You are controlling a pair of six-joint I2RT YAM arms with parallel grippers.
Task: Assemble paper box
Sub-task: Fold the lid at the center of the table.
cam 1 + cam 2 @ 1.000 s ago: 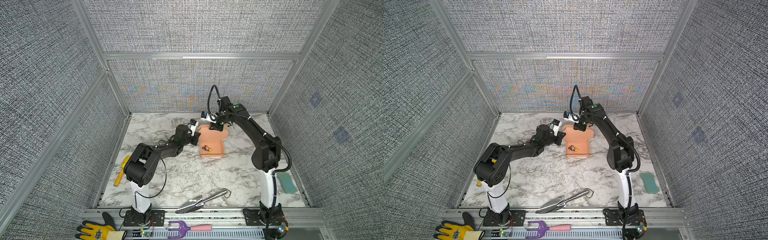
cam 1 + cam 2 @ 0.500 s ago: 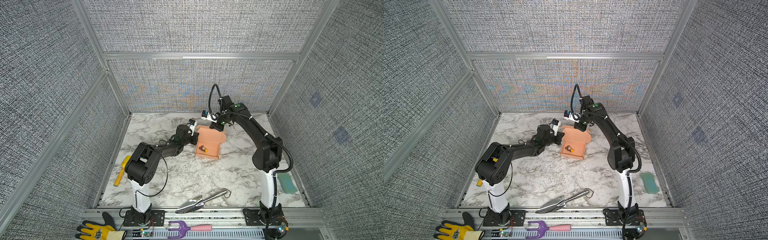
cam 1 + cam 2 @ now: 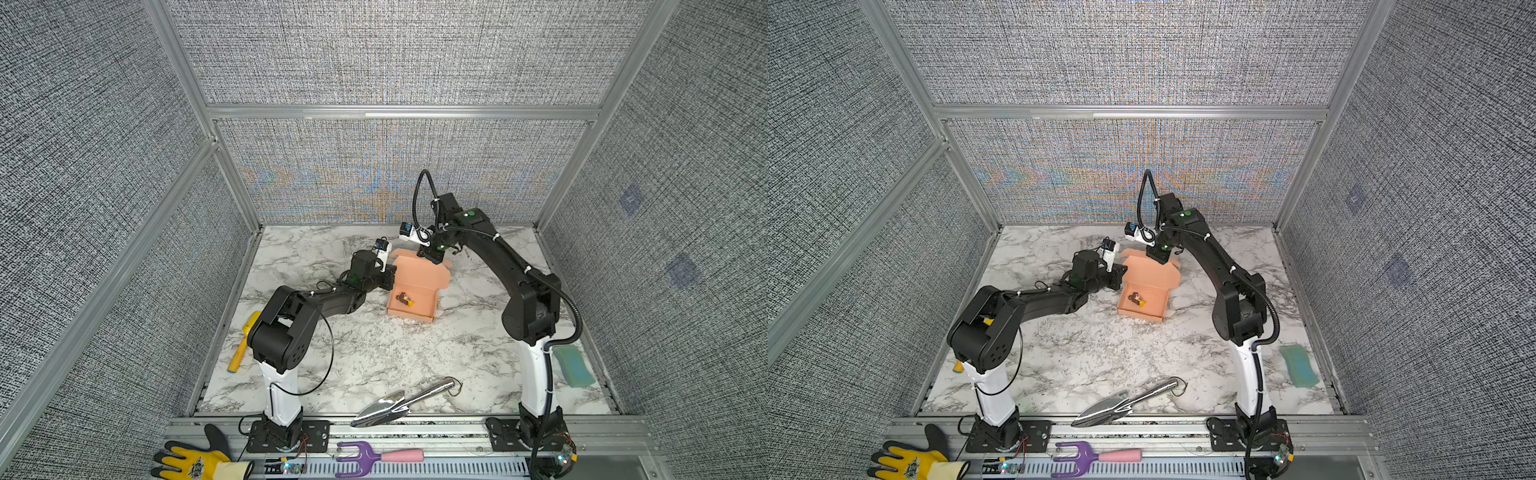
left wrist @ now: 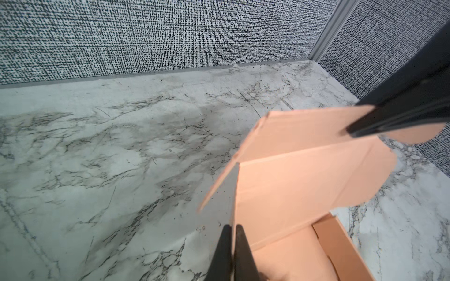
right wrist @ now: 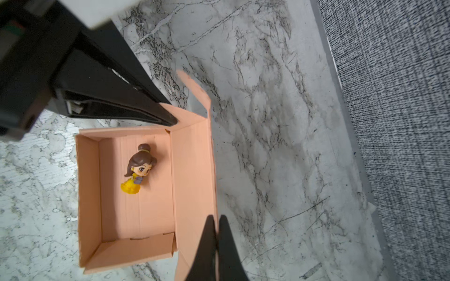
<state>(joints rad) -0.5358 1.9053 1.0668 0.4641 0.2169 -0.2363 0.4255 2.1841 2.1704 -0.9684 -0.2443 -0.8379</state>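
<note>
The salmon-pink paper box (image 3: 417, 276) (image 3: 1150, 274) stands on the marble top as an open tray with its lid raised. A small doll in a yellow dress (image 5: 137, 167) (image 3: 404, 299) lies inside. My left gripper (image 4: 233, 227) (image 3: 392, 277) is shut on the lid's side edge at the box's left rear corner. My right gripper (image 5: 216, 219) (image 3: 430, 257) comes down from above, shut on the lid's free top edge (image 5: 213, 194). A scalloped flap (image 4: 414, 132) sticks out past the right fingers.
A metal trowel (image 3: 405, 403) lies near the front edge. A yellow-handled tool (image 3: 243, 340) lies by the left wall and a green sponge (image 3: 573, 365) by the right wall. A glove (image 3: 195, 461) and a purple fork (image 3: 374, 457) lie on the front rail. The back wall is close behind the box.
My right gripper has closed onto the lid's top edge. The box has shifted and turned slightly to the left, with the lid leaning further back. The left gripper stays pinched.
</note>
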